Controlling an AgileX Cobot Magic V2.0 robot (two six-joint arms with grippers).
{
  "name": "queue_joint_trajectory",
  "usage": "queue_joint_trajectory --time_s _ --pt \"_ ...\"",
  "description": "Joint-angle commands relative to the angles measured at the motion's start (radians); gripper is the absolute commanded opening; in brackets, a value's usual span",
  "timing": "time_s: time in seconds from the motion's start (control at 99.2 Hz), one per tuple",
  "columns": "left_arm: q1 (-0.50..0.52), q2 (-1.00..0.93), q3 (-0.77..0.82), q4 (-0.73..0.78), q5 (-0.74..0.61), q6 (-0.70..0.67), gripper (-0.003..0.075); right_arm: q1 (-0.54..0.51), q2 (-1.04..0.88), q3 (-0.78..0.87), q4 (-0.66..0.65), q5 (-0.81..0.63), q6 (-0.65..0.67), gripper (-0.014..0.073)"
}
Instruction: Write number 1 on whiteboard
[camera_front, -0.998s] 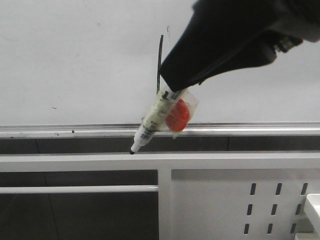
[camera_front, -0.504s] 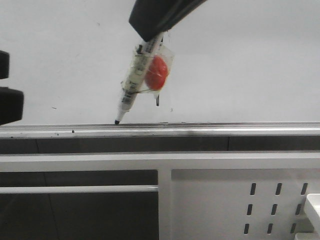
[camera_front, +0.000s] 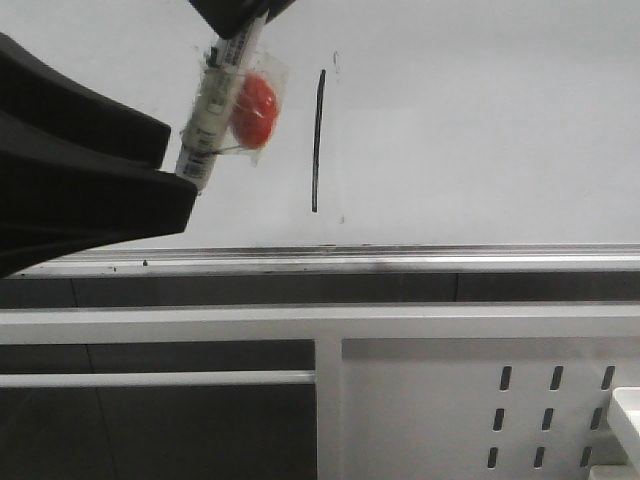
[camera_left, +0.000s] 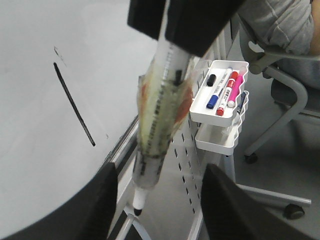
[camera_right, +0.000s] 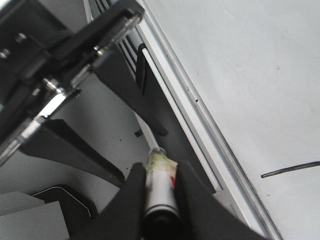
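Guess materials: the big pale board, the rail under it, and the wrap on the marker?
Large pale grey-white board: smooth, glossy coated surface, probably melamine or painted steel; soft sheen. Silver rail along its lower edge: brushed metal, likely aluminium. Clear wrap around the white marker: thin crinkled plastic film or tape, see-through.

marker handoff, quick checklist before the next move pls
1. Number 1 drawn on the whiteboard: ok, one dark, near-vertical stroke.
2. Marker held by right pincer: ok, clamped at the barrel.
3. Left pincer open: ok, fingers either side of the marker, apart from it.
4. Marker tip off the board: ok.
5. Cap on: not ok, tip bare.
6. Marker tray reachable: cannot tell.
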Motion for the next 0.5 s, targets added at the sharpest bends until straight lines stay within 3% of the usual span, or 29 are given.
queue_joint_trajectory --time_s 0.0,0.191,0.494 --pt "-0.008 0.012 -0.041 -0.039 -0.062 0.004 0.0343 0.002 -0.018 -0.038 -0.002 -0.065 -0.009 -0.0071" --pt "-0.008 0.043 -0.046 -0.113 -0.095 0.055 0.0337 0.002 -0.018 -0.038 -0.002 -0.065 -0.009 -0.0071" --pt "-0.008 0.090 -0.046 -0.122 -0.161 0.059 0.0224 0.002 -0.018 -0.038 0.011 -0.065 -0.009 -0.0071"
